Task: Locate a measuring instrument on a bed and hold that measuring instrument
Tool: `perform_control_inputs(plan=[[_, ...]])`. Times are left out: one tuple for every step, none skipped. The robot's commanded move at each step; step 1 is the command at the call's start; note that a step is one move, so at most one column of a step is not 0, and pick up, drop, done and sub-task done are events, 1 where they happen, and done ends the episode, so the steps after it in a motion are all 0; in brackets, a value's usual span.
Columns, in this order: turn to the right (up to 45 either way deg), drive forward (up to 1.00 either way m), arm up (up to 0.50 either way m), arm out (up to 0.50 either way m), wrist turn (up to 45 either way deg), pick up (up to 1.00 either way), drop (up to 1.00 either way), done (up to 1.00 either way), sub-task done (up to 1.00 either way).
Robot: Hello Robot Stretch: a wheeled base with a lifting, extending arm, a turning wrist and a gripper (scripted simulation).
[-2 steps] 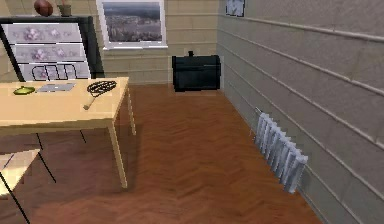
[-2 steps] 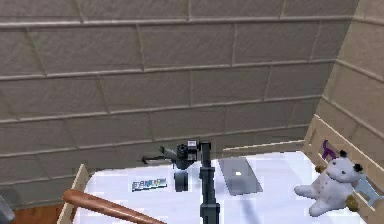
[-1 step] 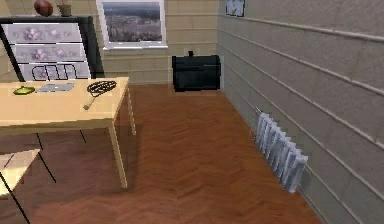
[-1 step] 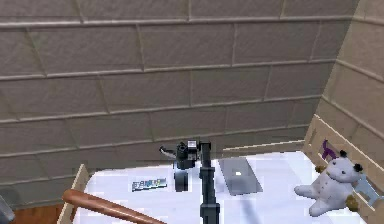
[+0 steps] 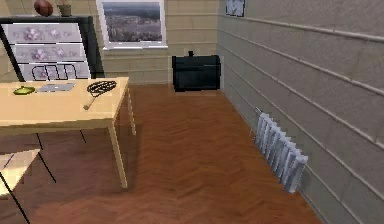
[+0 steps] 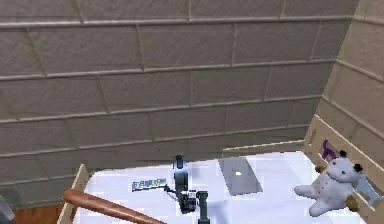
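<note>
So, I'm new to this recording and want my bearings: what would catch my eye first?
A white plush teddy bear sits at the arm side view's right on a white-sheeted wooden bed, with a flat grey rectangular slab lying left of it. In the forward view, a light wooden desk stands at the left and a black box-shaped chest against the far wall.

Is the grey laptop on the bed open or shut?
Shut: the laptop lies as one flat grey slab on the bed, with no screen raised.
</note>
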Motion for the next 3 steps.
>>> perform_control_inputs(plan=[[0.0,0.00,0.00,0.00,0.0,1.00,0.00,0.00,0.00],[0.0,0.00,0.10,0.00,0.0,0.00,0.00,0.00,0.00],[0.0,0.00,0.00,0.00,0.0,0.00,0.00,1.00,0.00]])
